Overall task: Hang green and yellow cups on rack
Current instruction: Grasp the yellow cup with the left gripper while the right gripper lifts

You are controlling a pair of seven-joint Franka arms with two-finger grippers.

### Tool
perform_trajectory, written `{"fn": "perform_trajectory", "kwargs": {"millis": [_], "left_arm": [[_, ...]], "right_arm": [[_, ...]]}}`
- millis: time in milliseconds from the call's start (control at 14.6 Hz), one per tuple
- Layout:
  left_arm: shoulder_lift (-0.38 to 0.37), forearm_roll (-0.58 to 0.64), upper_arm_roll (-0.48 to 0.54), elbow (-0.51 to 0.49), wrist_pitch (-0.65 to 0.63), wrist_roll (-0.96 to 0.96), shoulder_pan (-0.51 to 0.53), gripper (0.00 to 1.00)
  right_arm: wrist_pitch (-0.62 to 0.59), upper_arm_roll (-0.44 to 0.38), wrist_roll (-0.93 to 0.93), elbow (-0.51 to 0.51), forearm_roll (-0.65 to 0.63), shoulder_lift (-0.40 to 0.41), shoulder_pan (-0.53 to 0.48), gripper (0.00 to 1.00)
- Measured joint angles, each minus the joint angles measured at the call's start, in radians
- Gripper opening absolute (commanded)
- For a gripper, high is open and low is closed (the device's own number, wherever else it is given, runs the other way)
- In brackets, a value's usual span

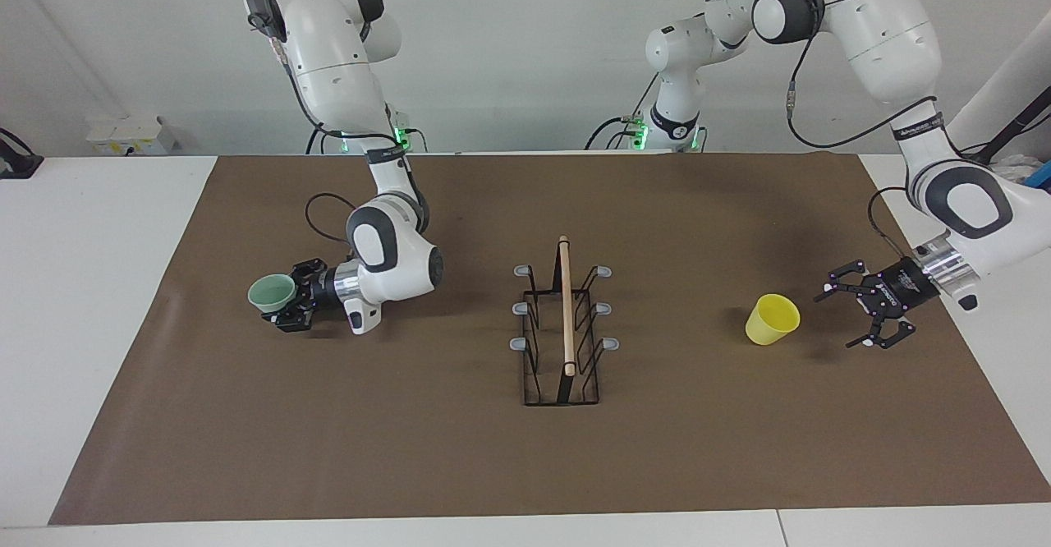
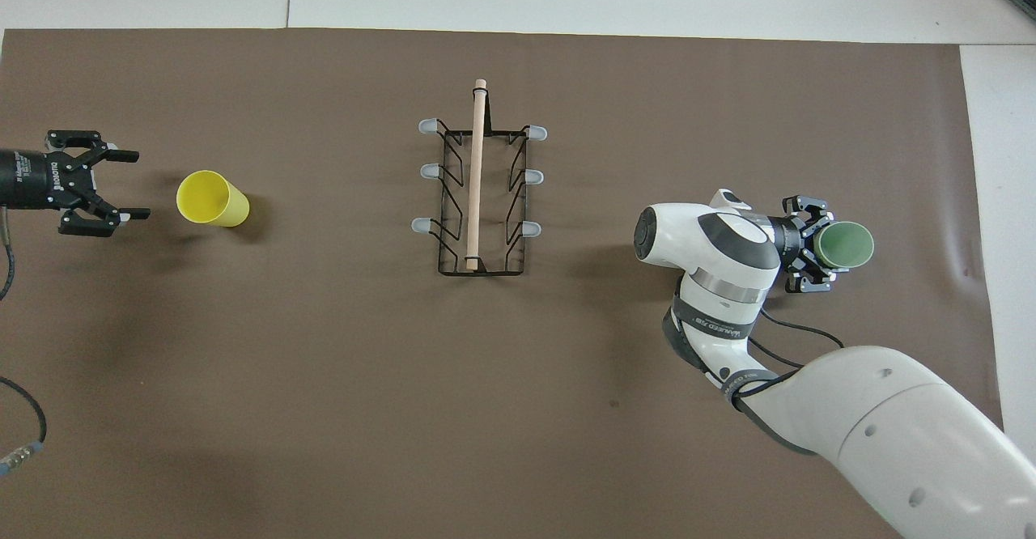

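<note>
Two light, stiff, slippery cups await you: green cup (image 1: 273, 292) gripped by the right gripper (image 1: 293, 307) at the wall, at nine o'clock of the rack (image 1: 563, 329); yellow cup (image 1: 772, 319) at three o'clock on the desk (image 1: 410, 448), left gripper (image 1: 854, 313) fingers spread beside it.

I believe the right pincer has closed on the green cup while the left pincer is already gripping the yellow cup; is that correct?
Not quite: the left pincer is open beside the yellow cup, not gripping it, as the facing view shows. The right pincer has indeed closed on the green cup.
</note>
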Motion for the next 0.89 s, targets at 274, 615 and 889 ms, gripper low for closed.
{"fn": "perform_trajectory", "kwargs": {"millis": [274, 615, 889], "left_arm": [[-0.059, -0.161, -0.007, -0.163, 0.050, 0.085, 0.003, 1.00], [-0.098, -0.296, -0.014, -0.294, 0.153, 0.143, -0.014, 1.00], [-0.108, -0.378, -0.016, -0.333, 0.228, 0.162, -0.058, 1.00]], "right_arm": [[0.001, 0.016, -0.005, 0.142, 0.191, -0.023, 0.011, 0.00], [0.001, 0.033, -0.005, 0.210, 0.503, -0.158, 0.009, 0.00], [0.068, 0.031, -0.010, 0.209, 0.772, -0.296, -0.021, 0.00]]}}
